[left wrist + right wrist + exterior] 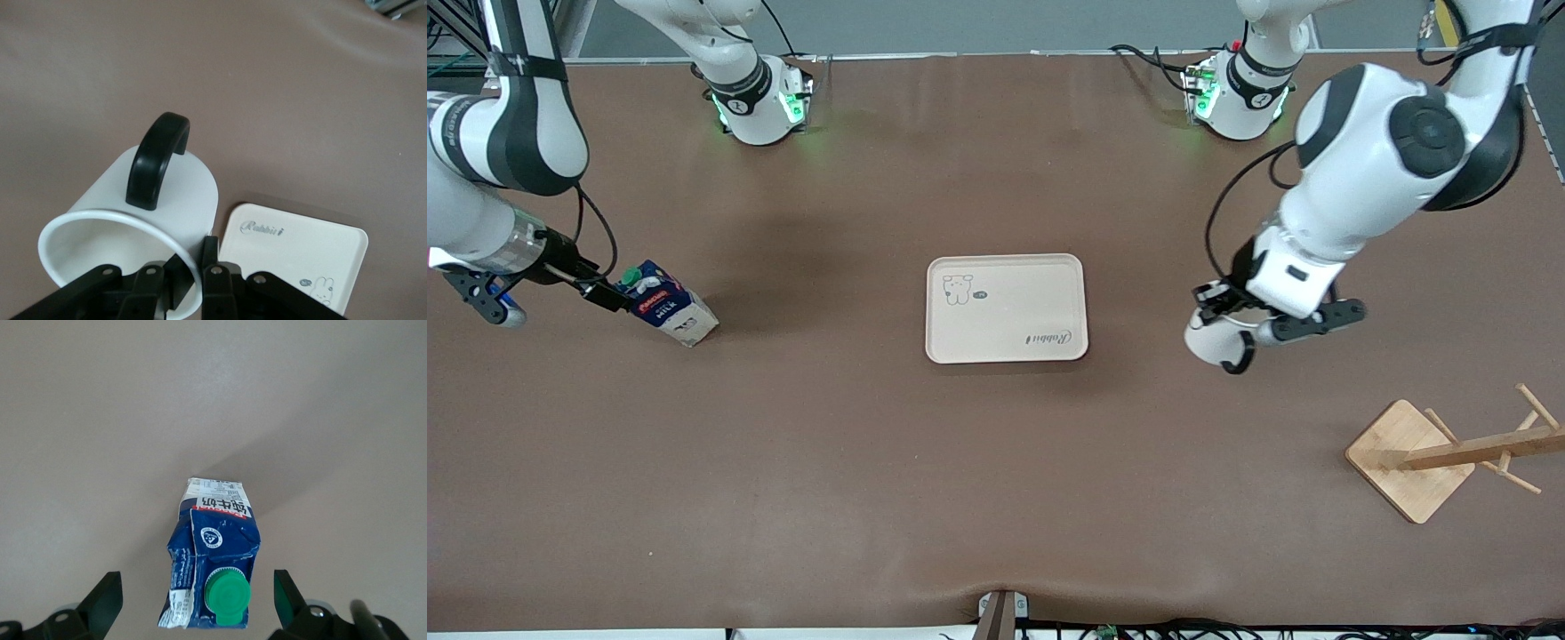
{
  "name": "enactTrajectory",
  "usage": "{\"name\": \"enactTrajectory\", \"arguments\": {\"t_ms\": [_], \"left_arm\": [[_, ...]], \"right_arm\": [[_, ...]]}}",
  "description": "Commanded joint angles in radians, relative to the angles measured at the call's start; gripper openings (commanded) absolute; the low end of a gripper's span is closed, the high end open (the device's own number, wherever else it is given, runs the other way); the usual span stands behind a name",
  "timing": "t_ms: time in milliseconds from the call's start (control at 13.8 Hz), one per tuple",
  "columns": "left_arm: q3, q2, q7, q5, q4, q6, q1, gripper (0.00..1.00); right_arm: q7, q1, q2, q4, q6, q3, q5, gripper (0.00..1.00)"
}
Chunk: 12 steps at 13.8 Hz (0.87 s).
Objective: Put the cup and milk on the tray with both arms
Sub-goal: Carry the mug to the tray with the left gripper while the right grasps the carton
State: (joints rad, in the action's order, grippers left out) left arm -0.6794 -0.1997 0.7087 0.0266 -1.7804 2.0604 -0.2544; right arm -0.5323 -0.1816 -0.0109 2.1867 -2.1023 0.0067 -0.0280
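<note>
Front view: both arms are out over the brown desk (996,498), one at each end, with the tray between them.
Left hand (1232,331): clamped tight on the rim of the cup (1209,338), one finger inside the wall and one outside, as the left wrist view shows.
Cup: white with a black handle, tilted in the grip, carried above bare desk toward the left arm's end; it is clear of the surface.
Right hand (551,293): fingers spread wide, holding nothing, set at the gabled top of the milk (669,307).
Right fingers (107,600): one stands on each side of the carton's top in the right wrist view, with a gap showing on both sides.
Milk: dark-blue and white carton with a green cap, standing on the desk toward the right arm's end, well apart from the tray.
Tray (1009,338): cream-beige, flat at mid-desk, nothing on it.
Open room: bare brown surface lies between the tray and each hand, and all along the edge nearest the front camera.
Wooden rack (1432,458): at the left arm's end, nearer the front camera than the cup, its peg arm reaching toward the desk's edge.
</note>
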Motion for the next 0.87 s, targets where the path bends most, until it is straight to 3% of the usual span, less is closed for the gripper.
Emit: {"name": "enactTrajectory", "arguments": {"t_ms": [0, 578, 795], "left_arm": [[-0.002, -0.092, 0.167, -0.065, 0.059, -0.036, 0.085, 0.00], [0.008, -0.263, 0.446, -0.088, 0.079, -0.037, 0.274, 0.00], [0.012, -0.351, 0.541, -0.088, 0.124, -0.037, 0.323, 0.00]], "right_arm": [[-0.084, -0.009, -0.037, 0.045, -0.015, 0.015, -0.001, 1.00], [-0.084, -0.010, -0.057, 0.108, -0.027, 0.015, -0.001, 1.00], [-0.084, -0.010, -0.063, 0.165, -0.117, 0.015, -0.001, 1.00]]}}
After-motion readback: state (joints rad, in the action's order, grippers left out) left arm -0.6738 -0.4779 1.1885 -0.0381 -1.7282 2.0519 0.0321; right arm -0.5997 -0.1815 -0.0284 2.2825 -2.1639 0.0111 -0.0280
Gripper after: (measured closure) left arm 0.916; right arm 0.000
